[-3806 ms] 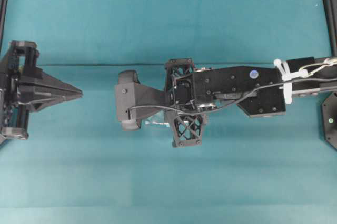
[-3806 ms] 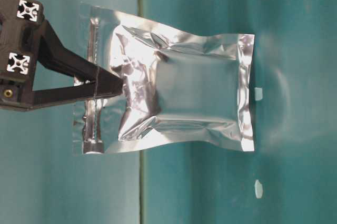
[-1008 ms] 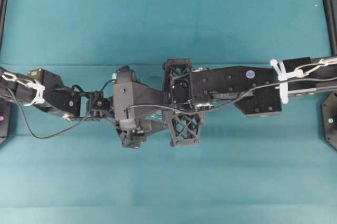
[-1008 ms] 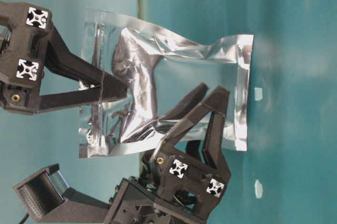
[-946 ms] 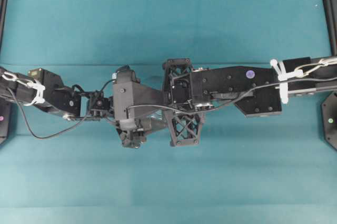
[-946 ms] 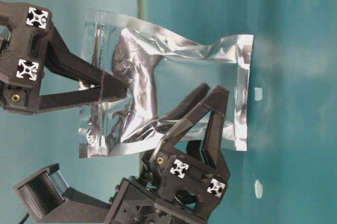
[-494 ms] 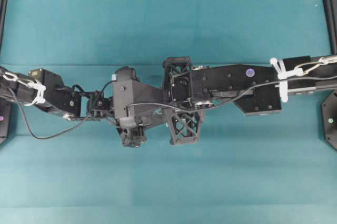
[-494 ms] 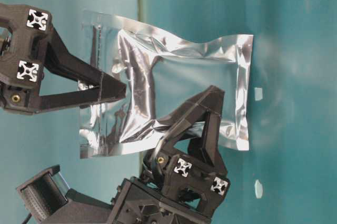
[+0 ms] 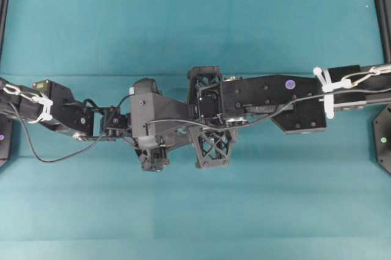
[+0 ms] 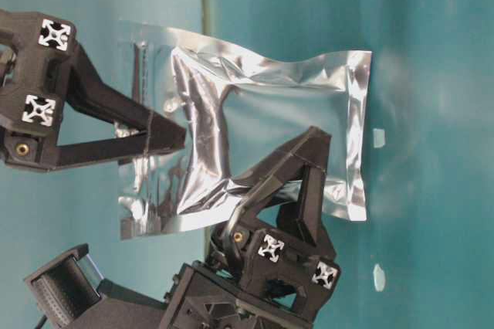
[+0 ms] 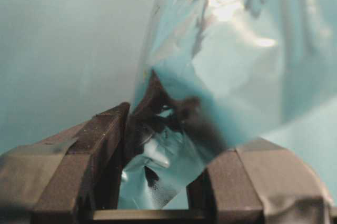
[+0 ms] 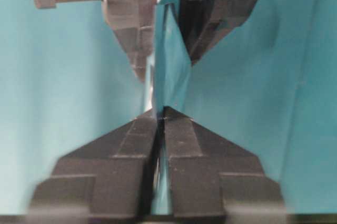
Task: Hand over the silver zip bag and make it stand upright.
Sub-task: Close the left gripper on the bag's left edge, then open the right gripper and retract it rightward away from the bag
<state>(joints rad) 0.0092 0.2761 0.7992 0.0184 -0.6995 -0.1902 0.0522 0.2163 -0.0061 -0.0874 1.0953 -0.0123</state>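
Observation:
The silver zip bag (image 10: 285,105) hangs in the air between both grippers; the table-level view is turned on its side. My right gripper (image 10: 174,134) is shut on the zip-strip end, and the foil runs out from its tips (image 12: 160,112). My left gripper (image 10: 309,159) is open around the bag's long side edge near the other end. In the left wrist view crumpled foil (image 11: 237,50) fills the space between the fingers (image 11: 113,129). The right wrist view shows the bag (image 12: 171,66) edge-on, with the left gripper (image 12: 168,34) beyond it. From overhead the arms hide the bag.
Two small white specks (image 10: 378,137) (image 10: 378,276) lie on the teal table cloth (image 9: 195,211). Both arms meet over the table's middle, the right arm (image 9: 275,101) reaching in from the right and the left arm (image 9: 67,113) from the left.
The left gripper's jaws have come in around the bag's side edge, still open. The bag has shifted slightly. The right gripper stays at the zip strip.

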